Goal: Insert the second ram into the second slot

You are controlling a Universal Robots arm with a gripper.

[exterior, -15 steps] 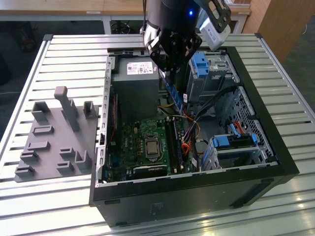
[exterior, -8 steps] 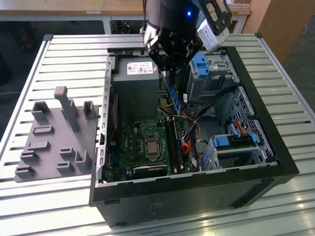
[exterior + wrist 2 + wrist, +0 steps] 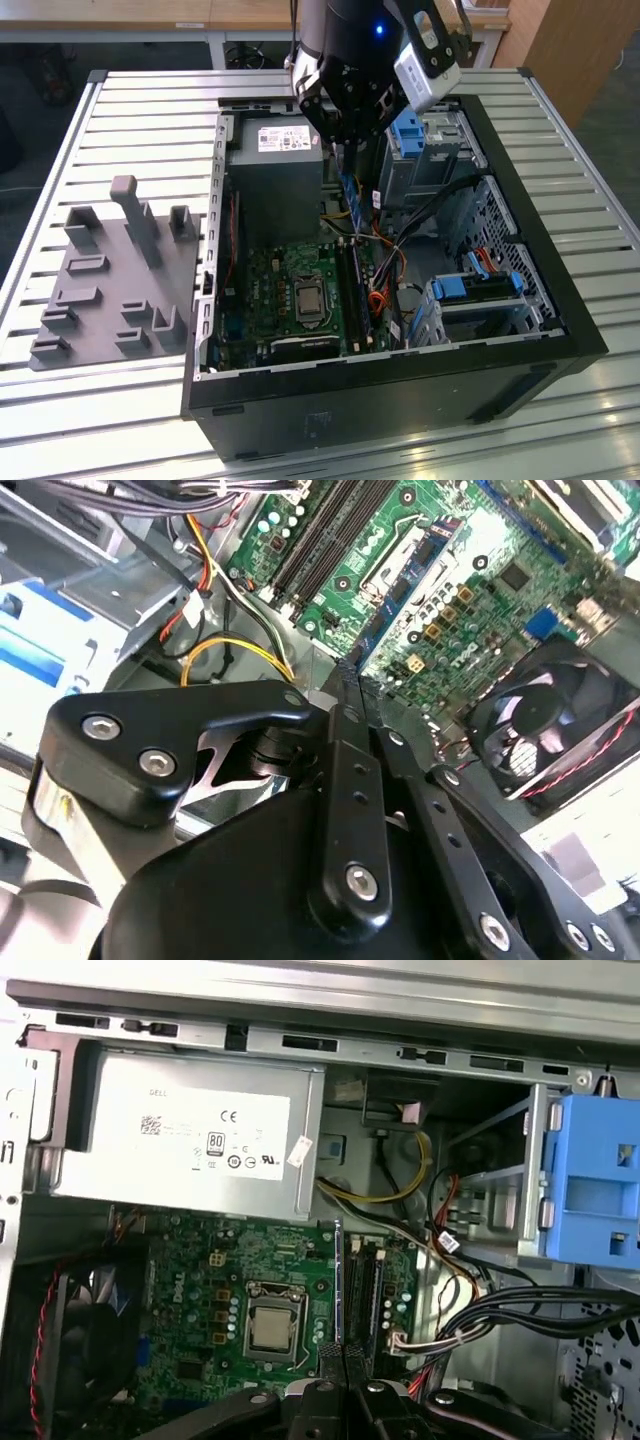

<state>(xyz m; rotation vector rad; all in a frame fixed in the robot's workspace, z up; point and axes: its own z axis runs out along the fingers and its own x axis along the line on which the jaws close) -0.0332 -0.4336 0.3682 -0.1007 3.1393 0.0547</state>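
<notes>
Slatted metal desk (image 3: pixel 120 110) carries an open case (image 3: pixel 560 330) laid on its side, so the board faces up for a straight descent. In the exterior view the claw (image 3: pixel 345 150) hangs over it, clamped on the ram (image 3: pixel 348 190), which points down above the slots (image 3: pixel 357 290), not yet seated. In the second wrist view the claw (image 3: pixel 347 705) looks pressed together. In the first wrist view the ram (image 3: pixel 343 1290) shows edge-on, running along the slots (image 3: pixel 372 1295), probably to line it up.

A white printed label (image 3: pixel 190 1135) sits on the grey power supply (image 3: pixel 150 1195).
</notes>
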